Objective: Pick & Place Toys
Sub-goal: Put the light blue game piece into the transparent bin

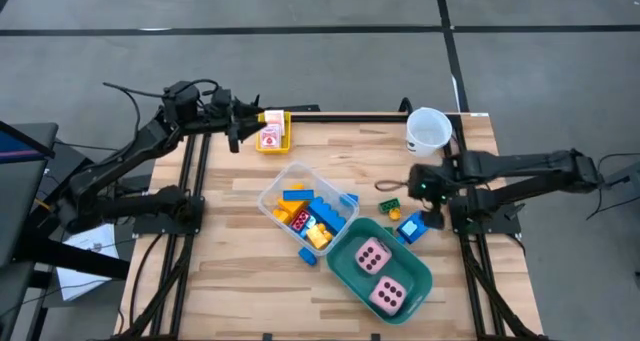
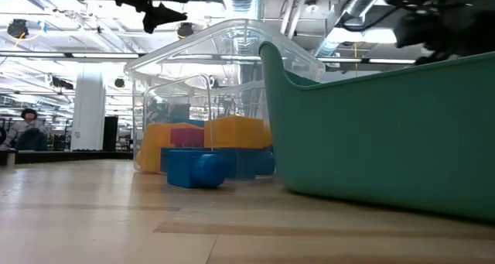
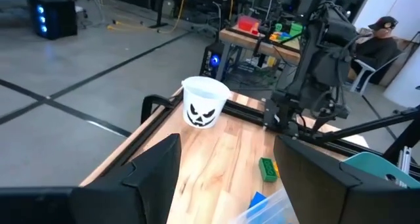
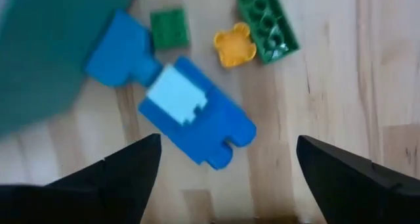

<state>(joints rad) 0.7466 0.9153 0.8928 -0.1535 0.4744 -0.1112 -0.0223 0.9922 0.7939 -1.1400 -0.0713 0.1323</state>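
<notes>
Right wrist view: a blue brick (image 4: pixel 197 122) lies on the table (image 4: pixel 315 66) beside green bricks (image 4: pixel 266 23), under the right gripper (image 4: pixel 223 165), jaws wide and empty. High view shows bricks in the clear bin (image 1: pixel 282 181), dice (image 1: pixel 372 255) in the tub (image 1: pixel 418 276), and the left gripper (image 1: pixel 236 129), open, near a yellow tray (image 1: pixel 284 131).

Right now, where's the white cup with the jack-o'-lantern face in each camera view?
High view: white cup at the table's far edge, right of centre, just behind the right gripper.
Low view: not in it.
Left wrist view: centre, face showing.
Right wrist view: not in it.
Shared landmark: green brick.
</notes>
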